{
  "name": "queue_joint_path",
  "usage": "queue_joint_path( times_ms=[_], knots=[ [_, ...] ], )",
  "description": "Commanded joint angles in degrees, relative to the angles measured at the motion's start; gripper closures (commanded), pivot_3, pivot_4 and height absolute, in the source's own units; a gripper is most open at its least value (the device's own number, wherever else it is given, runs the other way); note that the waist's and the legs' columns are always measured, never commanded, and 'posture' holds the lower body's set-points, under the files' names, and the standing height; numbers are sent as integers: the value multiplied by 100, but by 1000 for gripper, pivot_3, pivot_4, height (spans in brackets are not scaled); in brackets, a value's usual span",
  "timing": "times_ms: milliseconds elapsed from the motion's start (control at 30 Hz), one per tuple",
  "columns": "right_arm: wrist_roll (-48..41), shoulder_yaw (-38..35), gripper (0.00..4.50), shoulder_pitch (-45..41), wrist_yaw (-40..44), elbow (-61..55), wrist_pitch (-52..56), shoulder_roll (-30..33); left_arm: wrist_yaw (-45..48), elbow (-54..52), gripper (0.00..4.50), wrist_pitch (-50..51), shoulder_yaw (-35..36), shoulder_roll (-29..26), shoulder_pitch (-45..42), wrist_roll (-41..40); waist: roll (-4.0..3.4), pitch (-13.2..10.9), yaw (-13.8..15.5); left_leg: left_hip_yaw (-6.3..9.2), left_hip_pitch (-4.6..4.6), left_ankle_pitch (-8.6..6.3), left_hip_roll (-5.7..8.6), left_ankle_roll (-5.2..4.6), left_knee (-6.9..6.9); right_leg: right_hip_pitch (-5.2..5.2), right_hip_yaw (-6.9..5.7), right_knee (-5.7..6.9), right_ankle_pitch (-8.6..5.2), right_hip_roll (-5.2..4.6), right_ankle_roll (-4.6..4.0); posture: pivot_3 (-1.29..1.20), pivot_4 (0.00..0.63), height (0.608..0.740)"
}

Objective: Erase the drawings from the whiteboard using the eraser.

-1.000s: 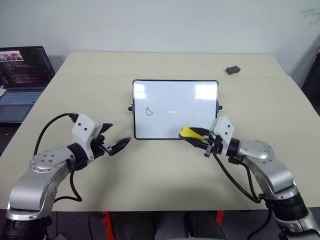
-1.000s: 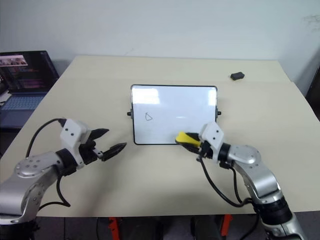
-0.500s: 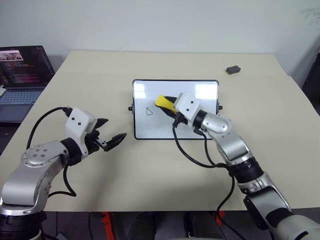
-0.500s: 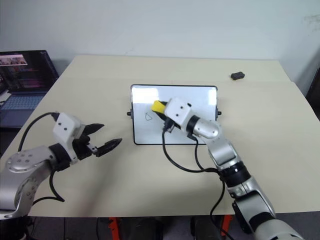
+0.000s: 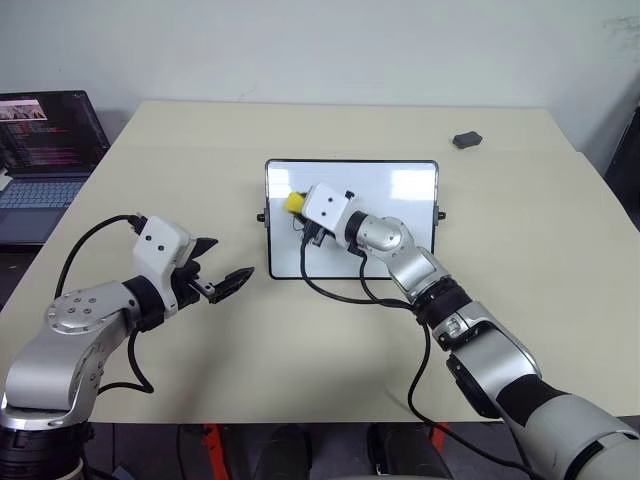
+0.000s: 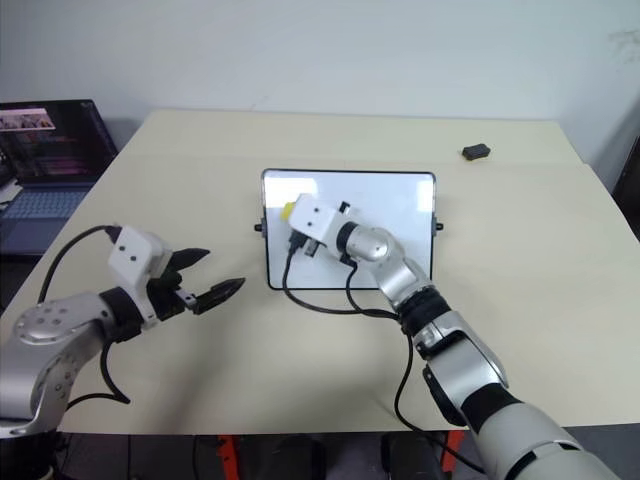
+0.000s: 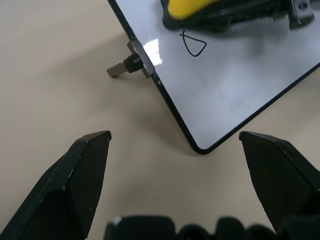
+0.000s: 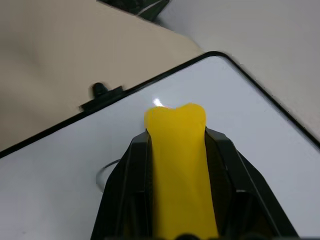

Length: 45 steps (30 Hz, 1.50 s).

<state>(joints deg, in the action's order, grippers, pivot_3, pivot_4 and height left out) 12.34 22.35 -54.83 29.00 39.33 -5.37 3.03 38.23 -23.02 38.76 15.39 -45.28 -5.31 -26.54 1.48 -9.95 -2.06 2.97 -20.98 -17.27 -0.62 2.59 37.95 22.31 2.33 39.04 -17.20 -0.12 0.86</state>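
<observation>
Office or lab; laptop (image 5: 45, 150); bare table (image 5: 330, 130).

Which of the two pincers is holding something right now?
The right pincer, shut on the yellow eraser over the whiteboard. The left pincer hangs open beside the board, holding nothing.

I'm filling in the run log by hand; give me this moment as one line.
right gripper: shut on eraser, over whiteboard | drawing: triangle loop left, unerased | left gripper: open, beside board

One whiteboard (image 5: 400, 215), one eraser (image 5: 295, 203), one drawing (image 7: 193, 45), one laptop (image 5: 45, 160), one dark lump (image 5: 465, 140).
</observation>
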Motion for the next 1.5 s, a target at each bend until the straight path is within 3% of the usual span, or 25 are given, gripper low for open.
queue_joint_path(
  times_ms=[33,167,333,567,767,900,1167,1333,1500],
  knots=[
    [85,303,3414,436,797,-86,634,149,15,-221,0,-17,63,-73,-26,-14,1,4,2,1,7,0,0,0,0,-5,-1,2,0,0,0,0,150,740],
    [160,458,3415,653,1156,-342,883,255,12,-227,0,-21,44,-59,-29,-12,0,4,3,4,15,1,1,0,5,-11,-2,15,2,0,-2,0,150,740],
    [140,321,3416,559,903,-541,640,187,34,-211,0,-41,11,-56,-37,-5,0,3,15,9,20,3,2,2,13,-9,-5,42,5,0,-6,0,150,740],
    [-384,-495,3416,200,233,-1035,173,-40,94,-199,0,-62,26,-77,1,-15,-2,-3,13,9,8,4,2,4,13,2,-6,40,5,0,-7,0,150,740],
    [-131,-721,3416,-174,-651,-162,-176,-125,140,-178,0,-84,-49,-34,-44,2,-2,-2,-15,5,5,3,-2,4,-5,3,-6,6,4,1,-8,0,150,740],
    [79,-440,3417,15,-430,240,-228,-56,149,-163,0,-101,-61,-36,-58,2,-2,-2,-39,0,-8,0,-2,5,-7,8,-3,-6,3,0,-8,0,150,740],
    [285,199,3422,691,576,-165,25,147,158,-124,0,-145,-98,-8,-56,6,1,1,-69,2,17,0,-1,4,-2,-11,-4,12,4,-1,-8,0,150,740],
    [53,-183,3423,569,353,-649,159,104,179,-81,0,-166,-164,15,-121,-5,-1,-1,-60,6,19,2,1,5,11,-8,-6,40,4,-1,-8,0,150,740],
    [-704,-943,3426,967,432,-2331,1218,267,452,-322,0,-512,-278,176,-218,-187,-2,-5,20,10,4,2,1,6,8,2,-8,27,4,-1,-8,0,150,740]
  ],
)
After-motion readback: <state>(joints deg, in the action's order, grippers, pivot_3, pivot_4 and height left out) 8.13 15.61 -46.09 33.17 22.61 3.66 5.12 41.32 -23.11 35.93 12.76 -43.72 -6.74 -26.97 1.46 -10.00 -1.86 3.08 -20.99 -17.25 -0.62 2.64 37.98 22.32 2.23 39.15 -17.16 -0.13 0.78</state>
